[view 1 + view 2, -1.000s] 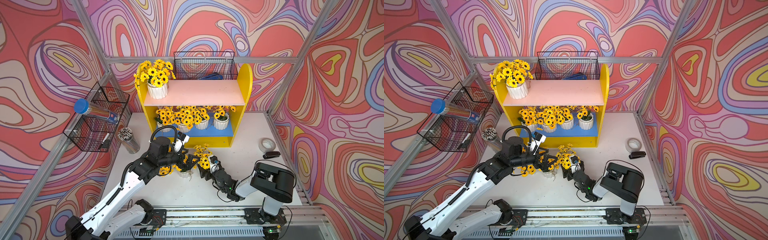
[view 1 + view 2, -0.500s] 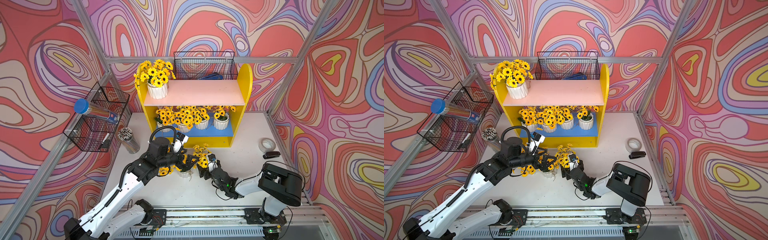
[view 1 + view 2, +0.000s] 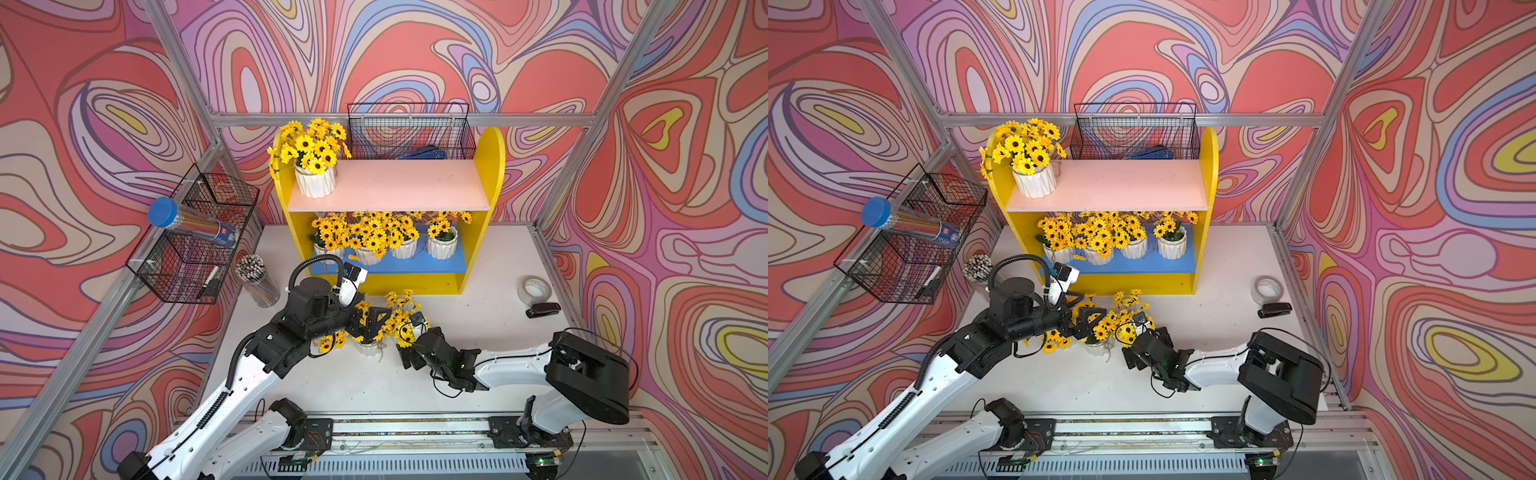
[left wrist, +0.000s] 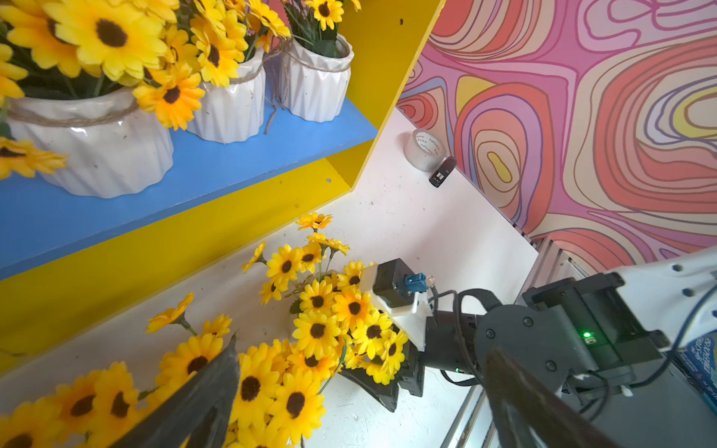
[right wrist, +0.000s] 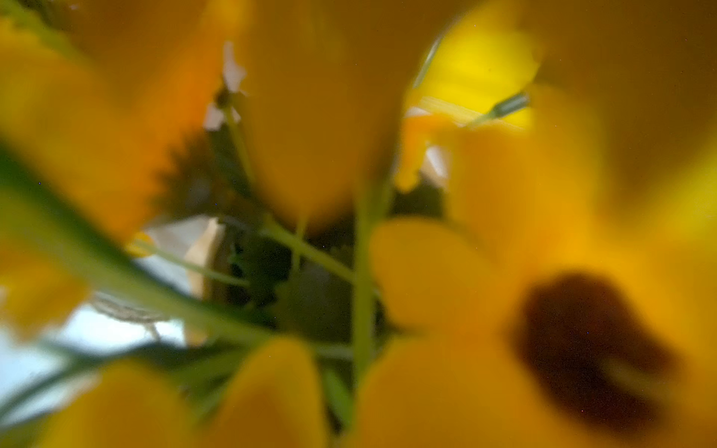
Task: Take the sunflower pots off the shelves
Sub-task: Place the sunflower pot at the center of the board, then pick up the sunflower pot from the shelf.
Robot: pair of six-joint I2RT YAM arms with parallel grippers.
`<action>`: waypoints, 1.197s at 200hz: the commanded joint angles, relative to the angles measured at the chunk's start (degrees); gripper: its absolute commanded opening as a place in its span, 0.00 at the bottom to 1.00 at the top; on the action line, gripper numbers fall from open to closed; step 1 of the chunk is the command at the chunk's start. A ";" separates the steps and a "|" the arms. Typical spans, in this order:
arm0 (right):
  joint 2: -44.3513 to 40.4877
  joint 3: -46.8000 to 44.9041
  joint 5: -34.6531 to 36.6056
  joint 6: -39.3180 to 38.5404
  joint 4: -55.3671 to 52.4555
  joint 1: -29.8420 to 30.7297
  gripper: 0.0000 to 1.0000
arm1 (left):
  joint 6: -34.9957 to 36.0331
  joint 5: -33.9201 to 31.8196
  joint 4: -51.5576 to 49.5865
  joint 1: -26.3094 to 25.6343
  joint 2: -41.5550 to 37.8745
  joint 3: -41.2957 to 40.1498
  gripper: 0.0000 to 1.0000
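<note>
My right end effector [image 3: 408,357] backed nearer, grip open among blooms | left end effector [image 3: 372,322] gaped empty | pot [image 3: 368,348] stood on counter [image 3: 478,332]; shelves [image 3: 490,166] still stocked

Pot [image 3: 368,347] on table [image 3: 478,326] before shelves [image 3: 395,283].

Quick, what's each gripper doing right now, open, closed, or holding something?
Left gripper: open, jaws spread wide over yellow artificial sunflowers.
Right gripper: open, buried among those sunflowers.

text: none legible | tape roll [image 4: 425,149]: red print, too small to read
</note>
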 commanded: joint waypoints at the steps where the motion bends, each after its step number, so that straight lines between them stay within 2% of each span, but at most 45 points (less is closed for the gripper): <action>1: -4.57 -1.09 -3.49 0.61 -6.61 0.43 0.98 | 0.80 -1.89 -3.09 -0.10 -2.44 1.33 1.00; 44: -9.07 -4.02 -8.81 1.02 -11.00 0.44 0.98 | 0.64 -3.31 -5.47 -0.10 -5.11 0.44 1.00; 73: -13.10 -6.16 -10.44 4.29 -14.40 0.44 0.98 | 0.84 -5.76 -8.14 -0.11 -5.39 1.78 1.00; 112: -24.29 -6.45 -8.30 8.98 -23.44 0.44 0.98 | -0.41 -14.94 -13.02 -0.11 -6.19 8.61 0.99; 149: -36.67 -3.47 -4.03 10.50 -33.06 0.44 0.92 | 2.76 -19.74 -12.52 -0.10 -5.23 17.30 0.97; 188: -43.32 2.29 2.27 5.37 -36.81 0.44 0.94 | 10.54 -32.45 -6.75 -0.10 3.53 27.02 0.98; 208: -41.86 5.38 4.57 1.35 -34.10 0.44 0.98 | 15.57 -37.44 -5.01 -0.10 11.37 34.53 1.00; 239: -36.76 9.31 5.38 -3.87 -29.36 0.44 0.98 | 20.12 -45.51 -7.75 0.14 24.09 48.82 1.00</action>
